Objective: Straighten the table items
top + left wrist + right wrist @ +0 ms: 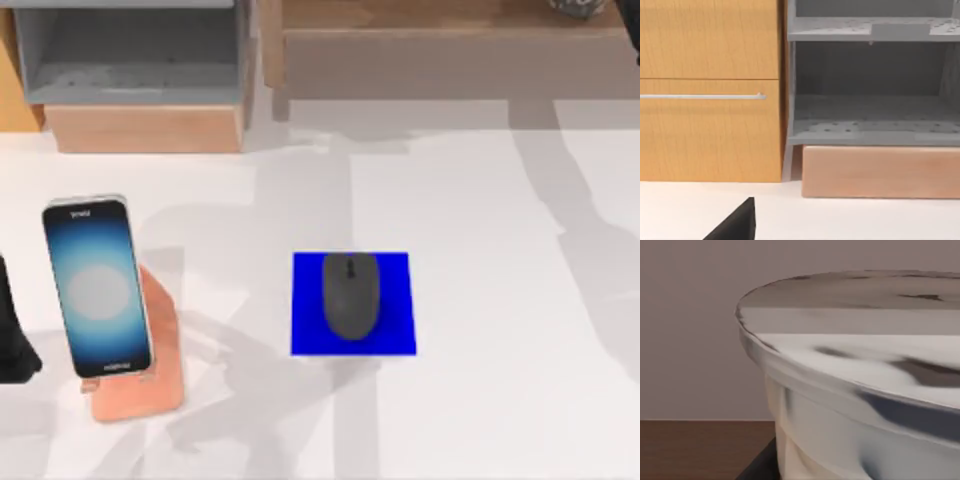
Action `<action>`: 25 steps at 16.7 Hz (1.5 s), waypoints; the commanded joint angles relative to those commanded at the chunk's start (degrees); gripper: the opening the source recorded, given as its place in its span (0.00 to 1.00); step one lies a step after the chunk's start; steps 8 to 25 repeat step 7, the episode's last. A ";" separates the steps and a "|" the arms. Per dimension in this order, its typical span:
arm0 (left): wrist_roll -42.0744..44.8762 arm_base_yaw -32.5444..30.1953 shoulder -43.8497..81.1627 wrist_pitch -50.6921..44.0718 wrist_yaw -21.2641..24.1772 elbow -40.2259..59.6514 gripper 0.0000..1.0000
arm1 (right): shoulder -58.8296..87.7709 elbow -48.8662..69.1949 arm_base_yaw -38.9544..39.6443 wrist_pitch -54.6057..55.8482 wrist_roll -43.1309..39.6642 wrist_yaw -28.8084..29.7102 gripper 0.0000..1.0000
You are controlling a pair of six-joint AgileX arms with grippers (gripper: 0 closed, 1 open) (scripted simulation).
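Dark grey mouse (351,293), blue pad (399,338)

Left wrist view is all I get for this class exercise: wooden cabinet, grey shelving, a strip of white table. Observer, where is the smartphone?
Observer: In the top view, the smartphone leans on a copper-pink stand at the table's left side.
Operator: And the mouse?
Observer: The mouse sits on a blue pad near the table's middle.
Operator: Where is the left arm?
Observer: The left arm is a dark shape at the top view's left edge, beside the smartphone.
Operator: What does the right wrist face?
Observer: A marbled white vessel, close up.
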 joint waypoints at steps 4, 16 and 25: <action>0.00 0.00 0.00 0.00 0.00 0.00 1.00 | 0.00 0.00 0.00 0.00 0.00 0.00 1.00; 0.00 0.00 0.00 0.00 0.00 0.00 1.00 | 0.00 0.00 0.00 0.00 0.00 0.00 1.00; 0.00 0.00 0.00 0.00 0.00 0.00 1.00 | 0.00 0.00 0.00 0.00 0.00 0.00 1.00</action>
